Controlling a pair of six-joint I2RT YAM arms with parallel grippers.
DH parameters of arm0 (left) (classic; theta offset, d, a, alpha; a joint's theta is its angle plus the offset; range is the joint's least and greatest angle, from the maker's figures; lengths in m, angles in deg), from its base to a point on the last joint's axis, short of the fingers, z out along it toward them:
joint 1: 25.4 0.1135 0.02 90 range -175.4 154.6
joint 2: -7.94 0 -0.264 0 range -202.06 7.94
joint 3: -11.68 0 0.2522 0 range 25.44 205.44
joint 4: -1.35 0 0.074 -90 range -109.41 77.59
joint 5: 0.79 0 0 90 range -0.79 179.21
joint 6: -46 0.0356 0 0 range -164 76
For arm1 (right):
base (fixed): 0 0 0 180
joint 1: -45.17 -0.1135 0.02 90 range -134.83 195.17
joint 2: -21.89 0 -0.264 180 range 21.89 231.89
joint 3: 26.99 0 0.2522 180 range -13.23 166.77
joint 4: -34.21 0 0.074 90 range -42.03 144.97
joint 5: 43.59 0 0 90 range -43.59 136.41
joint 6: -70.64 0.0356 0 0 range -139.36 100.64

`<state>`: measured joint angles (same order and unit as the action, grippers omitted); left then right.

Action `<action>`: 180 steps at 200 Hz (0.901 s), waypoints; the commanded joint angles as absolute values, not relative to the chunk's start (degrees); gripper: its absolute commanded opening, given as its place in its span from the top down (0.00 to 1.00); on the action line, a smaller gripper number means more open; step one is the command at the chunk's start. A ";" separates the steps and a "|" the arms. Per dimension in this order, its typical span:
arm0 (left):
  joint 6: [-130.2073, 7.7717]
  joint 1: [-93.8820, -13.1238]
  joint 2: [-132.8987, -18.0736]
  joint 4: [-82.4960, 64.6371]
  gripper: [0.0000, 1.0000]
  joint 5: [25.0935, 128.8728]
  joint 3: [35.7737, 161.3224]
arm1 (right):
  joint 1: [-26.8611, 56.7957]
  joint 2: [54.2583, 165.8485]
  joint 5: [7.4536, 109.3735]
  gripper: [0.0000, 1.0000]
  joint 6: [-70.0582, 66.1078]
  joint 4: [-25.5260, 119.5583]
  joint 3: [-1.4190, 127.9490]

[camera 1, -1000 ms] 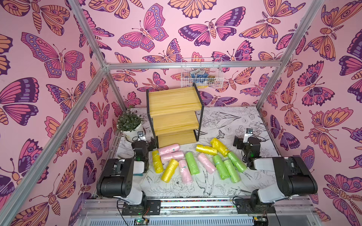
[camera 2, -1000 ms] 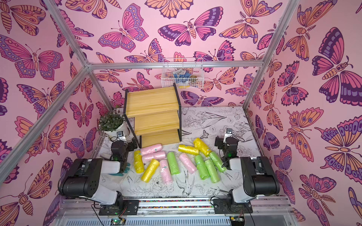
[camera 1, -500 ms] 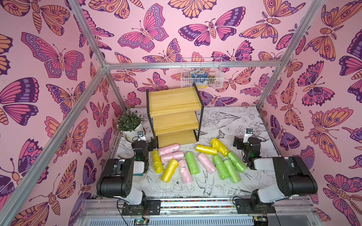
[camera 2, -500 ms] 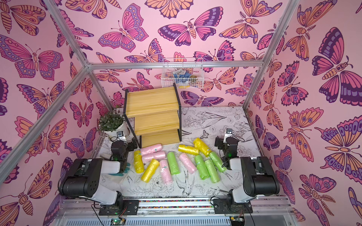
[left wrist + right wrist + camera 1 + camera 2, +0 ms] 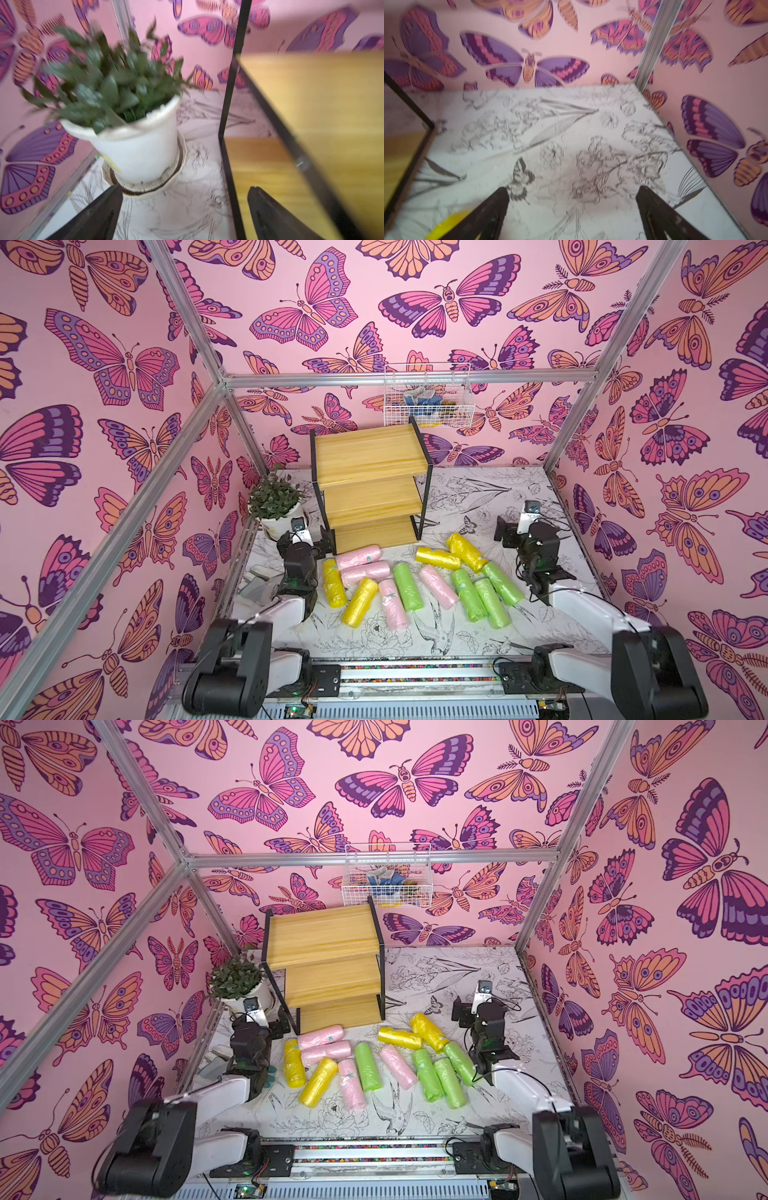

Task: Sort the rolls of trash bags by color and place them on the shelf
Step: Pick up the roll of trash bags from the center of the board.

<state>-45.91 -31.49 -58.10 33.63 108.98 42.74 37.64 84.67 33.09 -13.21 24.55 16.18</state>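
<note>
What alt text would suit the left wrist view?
The left gripper, jaws wide open and empty, faces a leafy plant in a white pot beside the shelf, wooden boards in a black frame. Butterfly wallpaper behind; image blurred.

Both top views look steeply down over the whole worktop (image 5: 478, 506); low, rearward-facing wrist views each catch the shelf (image 5: 324, 108).

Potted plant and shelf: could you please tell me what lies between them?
Only bare tabletop; the left wrist view shows it between the potted plant and the shelf.
</note>
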 commanded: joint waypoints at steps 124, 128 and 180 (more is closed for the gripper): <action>-62.67 -49.83 -23.37 -42.34 0.28 102.72 67.78 | -1.46 78.58 48.76 0.20 31.55 72.42 27.74; -63.11 -50.13 -23.34 -43.28 0.28 102.79 68.09 | -3.54 80.02 47.54 0.20 32.52 71.45 27.78; -67.69 -50.70 -23.26 -52.15 0.13 96.54 70.57 | -15.36 98.92 39.65 0.23 36.91 62.24 33.57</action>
<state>-64.25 -50.35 -23.67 -44.92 101.97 69.19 -13.55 93.22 44.50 33.17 67.37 29.28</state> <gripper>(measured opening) 0.820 0.775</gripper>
